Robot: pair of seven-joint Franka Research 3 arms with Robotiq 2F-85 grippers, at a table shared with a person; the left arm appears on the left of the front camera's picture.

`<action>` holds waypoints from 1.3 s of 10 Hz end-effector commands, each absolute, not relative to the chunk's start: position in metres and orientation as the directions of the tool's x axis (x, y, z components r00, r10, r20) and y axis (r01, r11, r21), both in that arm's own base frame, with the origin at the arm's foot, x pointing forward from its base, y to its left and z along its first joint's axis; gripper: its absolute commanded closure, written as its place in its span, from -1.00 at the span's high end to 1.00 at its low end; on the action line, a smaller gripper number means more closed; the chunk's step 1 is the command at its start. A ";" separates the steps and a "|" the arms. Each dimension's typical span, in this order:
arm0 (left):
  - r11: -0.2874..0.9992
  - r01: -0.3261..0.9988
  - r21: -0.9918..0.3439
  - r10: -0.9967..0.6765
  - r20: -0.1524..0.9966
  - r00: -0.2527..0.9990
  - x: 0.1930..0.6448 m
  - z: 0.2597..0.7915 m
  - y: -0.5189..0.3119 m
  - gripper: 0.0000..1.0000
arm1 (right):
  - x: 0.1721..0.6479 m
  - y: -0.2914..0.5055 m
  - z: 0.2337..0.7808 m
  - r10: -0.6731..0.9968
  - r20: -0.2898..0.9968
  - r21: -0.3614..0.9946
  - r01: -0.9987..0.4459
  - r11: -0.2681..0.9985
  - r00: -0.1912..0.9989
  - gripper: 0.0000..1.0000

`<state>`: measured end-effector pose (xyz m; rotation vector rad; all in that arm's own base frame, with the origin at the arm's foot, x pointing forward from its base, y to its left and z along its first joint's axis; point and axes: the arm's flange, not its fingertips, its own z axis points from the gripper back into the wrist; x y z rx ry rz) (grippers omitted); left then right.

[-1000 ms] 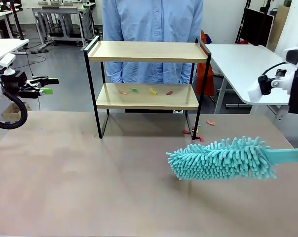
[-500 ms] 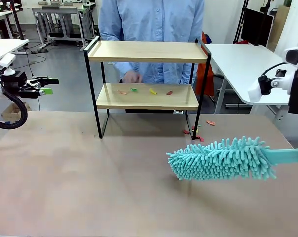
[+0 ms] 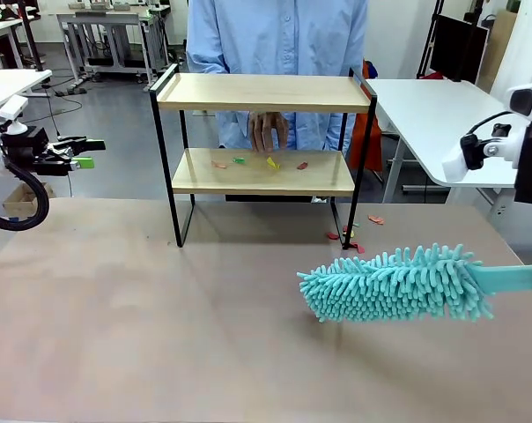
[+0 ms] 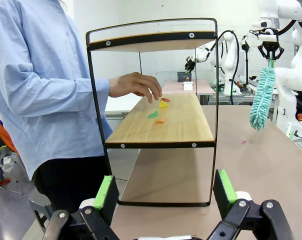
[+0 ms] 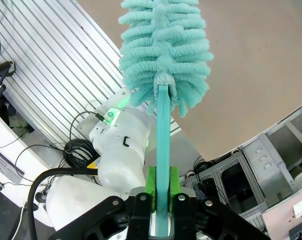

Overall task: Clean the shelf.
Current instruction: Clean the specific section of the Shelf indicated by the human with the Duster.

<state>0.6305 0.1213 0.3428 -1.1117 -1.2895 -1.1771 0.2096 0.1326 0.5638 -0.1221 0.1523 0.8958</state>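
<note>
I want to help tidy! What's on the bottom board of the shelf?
The shelf has four small scraps on its lower board: orange, green, yellow, red. A person's hand hovers just above, covering part of the far edge; anything there is hidden.

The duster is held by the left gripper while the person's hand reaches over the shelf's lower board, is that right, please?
Not quite: the right gripper holds the duster, as the right wrist view shows; the left gripper stands open and empty. The person's hand does reach over the lower board of the shelf.
</note>
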 end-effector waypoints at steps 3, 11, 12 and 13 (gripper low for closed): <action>0.098 0.994 0.057 -0.008 0.998 -0.056 0.630 0.346 0.121 1.00 | 0.210 0.131 0.564 0.767 -0.173 -0.043 -0.783 0.621 0.618 -0.74; 0.098 0.994 0.057 -0.008 0.998 -0.056 0.630 0.346 0.121 1.00 | 0.210 0.131 0.564 0.767 -0.173 -0.043 -0.783 0.621 0.618 -0.74; 0.098 0.994 0.057 -0.008 0.998 -0.056 0.630 0.346 0.121 1.00 | 0.210 0.131 0.564 0.767 -0.173 -0.043 -0.783 0.621 0.618 -0.74; 0.098 0.994 0.057 -0.008 0.998 -0.056 0.630 0.346 0.121 1.00 | 0.210 0.131 0.564 0.767 -0.173 -0.043 -0.783 0.621 0.618 -0.74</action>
